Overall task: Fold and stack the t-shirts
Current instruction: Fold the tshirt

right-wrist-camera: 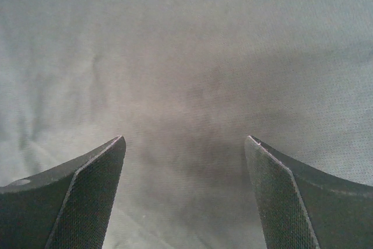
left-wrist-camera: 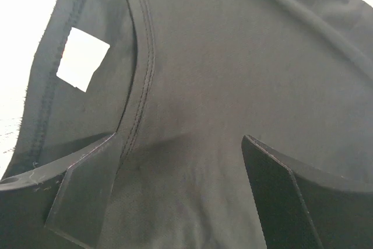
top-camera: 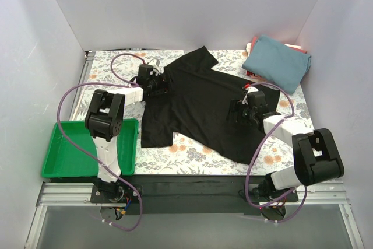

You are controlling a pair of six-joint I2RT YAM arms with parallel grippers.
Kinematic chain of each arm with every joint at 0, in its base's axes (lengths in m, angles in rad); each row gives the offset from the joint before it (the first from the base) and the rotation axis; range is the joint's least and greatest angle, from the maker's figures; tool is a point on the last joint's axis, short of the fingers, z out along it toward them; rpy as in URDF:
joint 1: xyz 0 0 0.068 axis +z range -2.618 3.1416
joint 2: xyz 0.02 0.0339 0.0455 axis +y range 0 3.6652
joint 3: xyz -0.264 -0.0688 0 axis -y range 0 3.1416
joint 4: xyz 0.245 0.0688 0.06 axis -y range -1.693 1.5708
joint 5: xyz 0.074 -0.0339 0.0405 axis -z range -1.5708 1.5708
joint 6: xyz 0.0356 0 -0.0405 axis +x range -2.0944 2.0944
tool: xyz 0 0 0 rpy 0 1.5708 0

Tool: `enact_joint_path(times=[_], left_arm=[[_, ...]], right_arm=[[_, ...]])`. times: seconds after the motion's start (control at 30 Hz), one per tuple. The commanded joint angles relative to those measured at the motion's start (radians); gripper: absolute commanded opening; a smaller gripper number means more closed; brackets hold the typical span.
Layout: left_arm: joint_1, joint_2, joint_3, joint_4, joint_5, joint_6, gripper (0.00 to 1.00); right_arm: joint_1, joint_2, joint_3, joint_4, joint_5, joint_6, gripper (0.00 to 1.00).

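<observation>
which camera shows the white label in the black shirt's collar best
The left wrist view: the white label sits close up inside the collar of the black shirt. The top view shows the whole shirt but the label cannot be made out. The right wrist view shows only plain cloth.

Tray (top-camera: 67, 155): green plastic, shallow, lying flat at the near left corner of the desk.
Desk (top-camera: 192, 153): covered in a pale floral print.
Walls (top-camera: 192, 4): plain white panels left, back, right.
</observation>
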Motion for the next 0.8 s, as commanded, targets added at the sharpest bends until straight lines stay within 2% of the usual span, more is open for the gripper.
enact_joint_path(times=[0.0,0.37,0.57,0.77], left_arm=[[-0.004,-0.003,0.009,0.026,0.011,-0.008,0.83],[-0.004,0.162,0.147,-0.033,-0.043,0.030,0.83],[-0.002,0.225,0.223,-0.029,0.001,0.049,0.83],[-0.004,0.303,0.346,-0.039,0.014,0.066,0.83]], right_arm=[[0.003,0.020,0.023,0.036,0.033,-0.004,0.89],[-0.055,0.140,0.046,0.034,0.059,0.000,0.90],[-0.112,0.200,0.075,0.031,0.015,-0.003,0.90],[-0.118,0.249,0.135,0.030,-0.005,-0.011,0.90]])
